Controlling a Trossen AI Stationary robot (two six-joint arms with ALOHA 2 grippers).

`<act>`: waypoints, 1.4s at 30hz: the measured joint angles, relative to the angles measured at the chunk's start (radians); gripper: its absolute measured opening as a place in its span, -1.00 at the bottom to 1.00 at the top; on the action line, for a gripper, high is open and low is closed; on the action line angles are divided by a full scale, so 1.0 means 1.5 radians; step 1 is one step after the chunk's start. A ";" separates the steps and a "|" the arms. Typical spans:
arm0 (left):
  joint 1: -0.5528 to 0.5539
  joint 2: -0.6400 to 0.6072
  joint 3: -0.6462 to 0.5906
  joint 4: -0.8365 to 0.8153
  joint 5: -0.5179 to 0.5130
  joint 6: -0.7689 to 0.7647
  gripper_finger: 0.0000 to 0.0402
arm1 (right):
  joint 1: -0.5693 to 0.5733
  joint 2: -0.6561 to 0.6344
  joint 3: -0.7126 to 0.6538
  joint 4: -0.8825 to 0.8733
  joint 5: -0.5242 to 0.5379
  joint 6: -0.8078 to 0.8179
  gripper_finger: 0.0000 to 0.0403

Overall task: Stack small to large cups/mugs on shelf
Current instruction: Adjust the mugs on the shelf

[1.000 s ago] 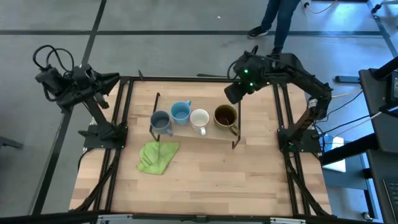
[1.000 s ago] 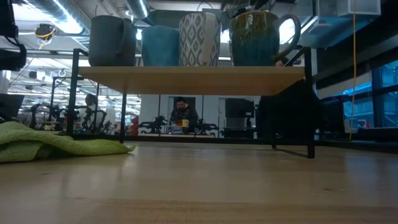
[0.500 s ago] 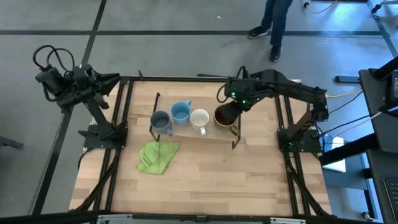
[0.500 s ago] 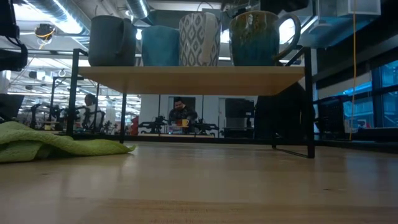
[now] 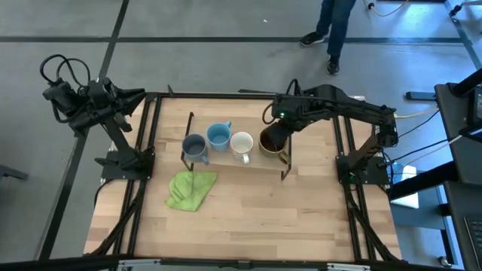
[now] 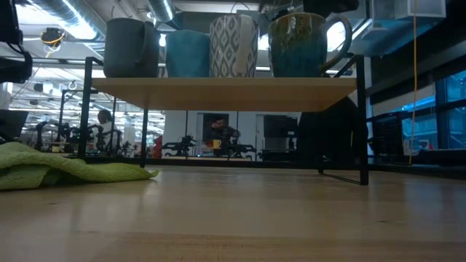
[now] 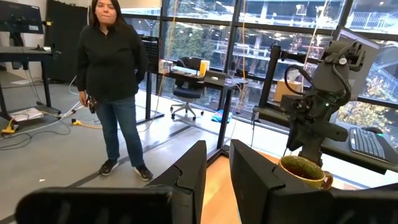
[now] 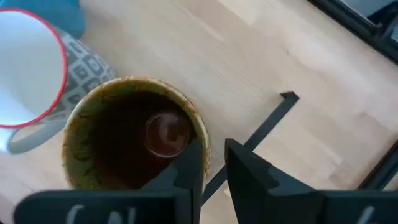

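a: what carries everything?
b: the tabletop (image 5: 248, 218), light wood. the shelf (image 5: 237, 159) stands toward its far edge, a light board on black wire ends.
a: and the green cloth (image 5: 190, 189)?
b: crumpled on the tabletop, just in front of the shelf's left end.
a: the arms?
b: the left gripper (image 7: 216, 174) waits off the far left corner, fingers a narrow gap apart, nothing between them. the right gripper (image 8: 210, 163) is down at the shelf's right end, fingers part open just above the brown mug's rim, not yet gripping it.
a: the mugs, then?
b: all four in a row on the shelf. brown at the right end, then the white mug (image 5: 242, 144), the light blue mug (image 5: 218, 136), and the grey-blue mug (image 5: 194, 146) at the left end.
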 joint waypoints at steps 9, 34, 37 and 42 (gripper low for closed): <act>0.000 0.000 0.000 0.000 0.000 0.002 -0.67 | -0.007 0.025 0.005 0.140 -0.040 -0.064 -0.67; 0.000 0.000 0.000 -0.001 0.000 -0.016 -0.67 | -0.018 0.071 0.026 0.288 -0.219 -0.218 -0.74; 0.000 0.000 0.000 -0.001 0.000 -0.016 -0.67 | -0.019 0.086 0.023 0.243 -0.211 -0.223 -0.76; 0.000 0.001 0.000 -0.001 0.000 -0.016 -0.67 | -0.018 0.097 0.023 0.258 -0.210 -0.262 -0.74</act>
